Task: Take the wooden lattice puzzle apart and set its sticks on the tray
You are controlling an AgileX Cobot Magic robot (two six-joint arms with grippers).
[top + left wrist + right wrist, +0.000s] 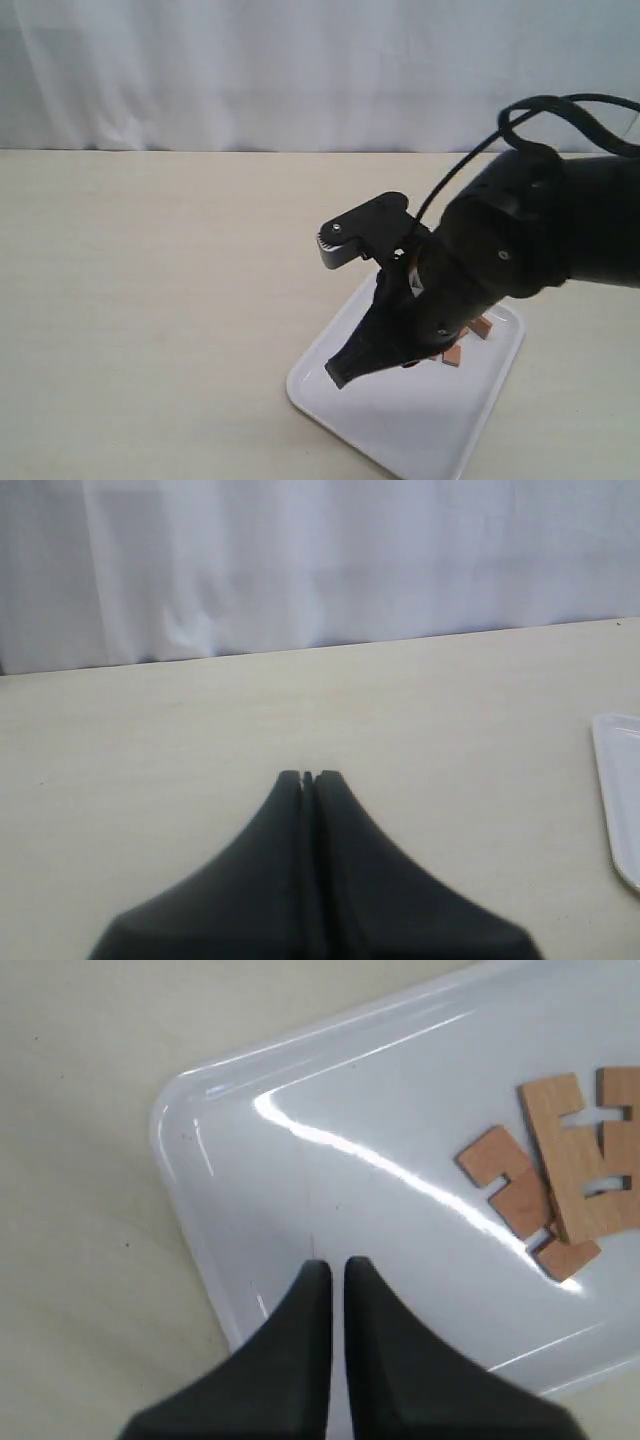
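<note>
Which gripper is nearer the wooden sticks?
Right. The right gripper hangs over the tray, close to the sticks; the left gripper is over the table, off the tray.

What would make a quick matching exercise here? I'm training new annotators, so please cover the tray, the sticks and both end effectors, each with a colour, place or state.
Column 1:
1. tray
2. sticks
3. left end effector
4. right end effector

Column 2:
A. shut and empty, above a bare part of the tray
B. white and glossy
C. shut, above the table, off the tray
D. light brown and notched, lying on the tray

Pairs: 1-B, 2-D, 3-C, 4-A
</note>
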